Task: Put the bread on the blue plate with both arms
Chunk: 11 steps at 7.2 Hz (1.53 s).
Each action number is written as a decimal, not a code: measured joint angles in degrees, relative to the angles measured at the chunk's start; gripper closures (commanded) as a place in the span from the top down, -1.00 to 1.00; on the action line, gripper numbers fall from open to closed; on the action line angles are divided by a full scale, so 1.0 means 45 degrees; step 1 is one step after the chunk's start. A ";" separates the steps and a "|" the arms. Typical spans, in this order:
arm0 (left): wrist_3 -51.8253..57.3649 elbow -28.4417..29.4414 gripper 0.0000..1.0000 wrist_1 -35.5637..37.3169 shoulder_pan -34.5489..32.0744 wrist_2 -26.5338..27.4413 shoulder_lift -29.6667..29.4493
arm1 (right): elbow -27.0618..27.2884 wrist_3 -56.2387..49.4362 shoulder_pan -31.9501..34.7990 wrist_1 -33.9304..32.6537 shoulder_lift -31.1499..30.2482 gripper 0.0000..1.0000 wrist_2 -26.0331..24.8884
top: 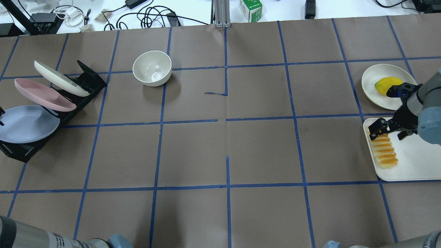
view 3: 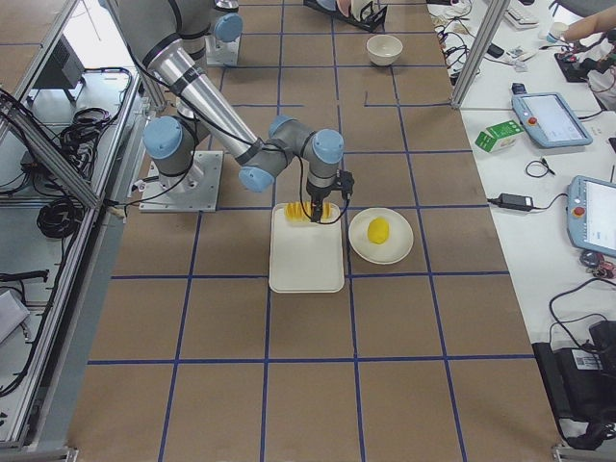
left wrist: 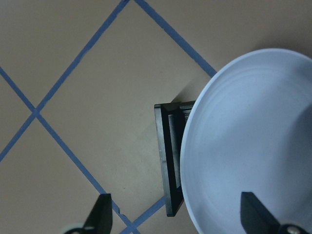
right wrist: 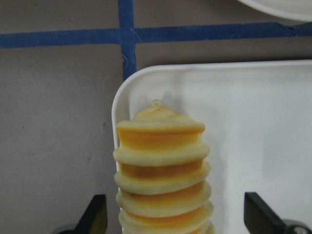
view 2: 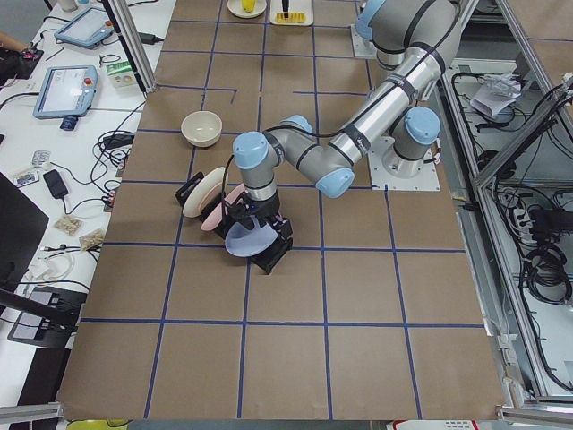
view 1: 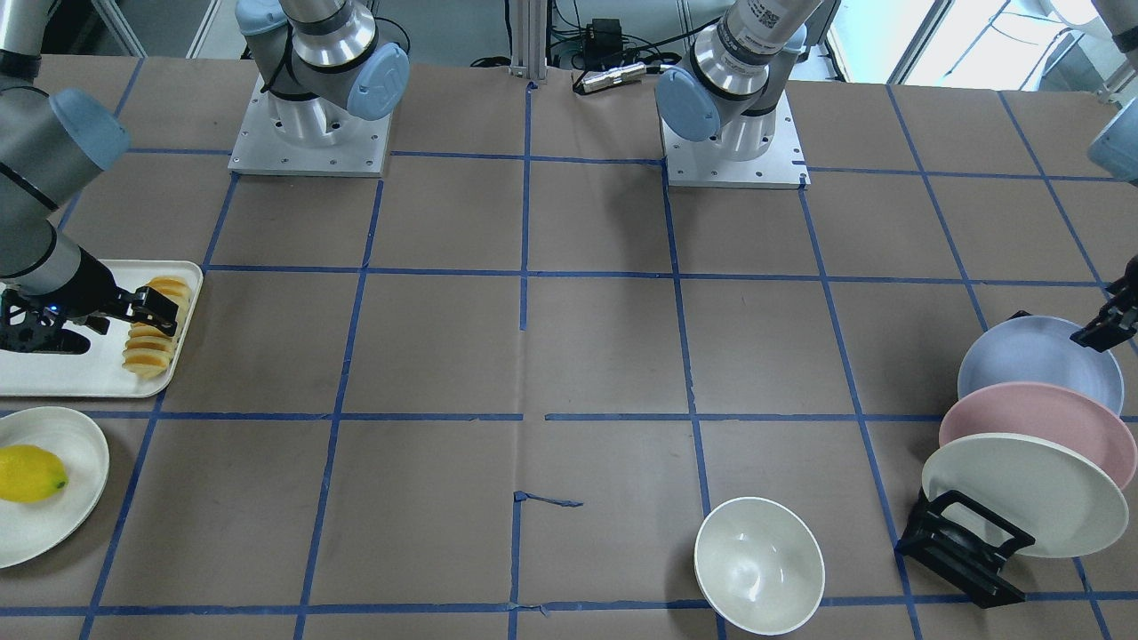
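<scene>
The bread [top: 385,153], a segmented orange-yellow loaf, lies on a white tray [top: 413,162] at the table's right end. My right gripper [top: 378,128] hangs over the loaf's far end. In the right wrist view its open fingers [right wrist: 97,217] stand on either side of the bread [right wrist: 163,165] without touching it. The blue plate [top: 26,124] leans in a black rack [top: 89,81] at the left end. My left gripper [left wrist: 176,214] is open, with the blue plate's [left wrist: 253,141] rim between its fingers [left wrist: 100,214].
A pink plate [top: 43,94] and a cream plate [top: 60,78] lean in the same rack behind the blue one. A white bowl [top: 152,68] stands at the far middle-left. A lemon [top: 387,84] lies on a cream plate [top: 370,77] beyond the tray.
</scene>
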 measured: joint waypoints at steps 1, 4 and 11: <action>-0.0014 -0.0001 0.07 0.0026 0.0001 0.0011 -0.0208 | 0.0027 -0.0101 -0.0015 0.0002 0.0117 -0.47 -0.0060; -0.0119 0.0016 -0.96 0.0040 0.0000 -0.0002 -0.0416 | 0.0001 -0.0504 -0.0026 0.0220 0.0192 -1.00 -0.0266; 0.3542 0.0209 -1.00 -0.3739 -0.0100 0.0334 0.1080 | -0.5693 0.2174 0.1783 0.7535 -0.1037 -1.00 -0.0138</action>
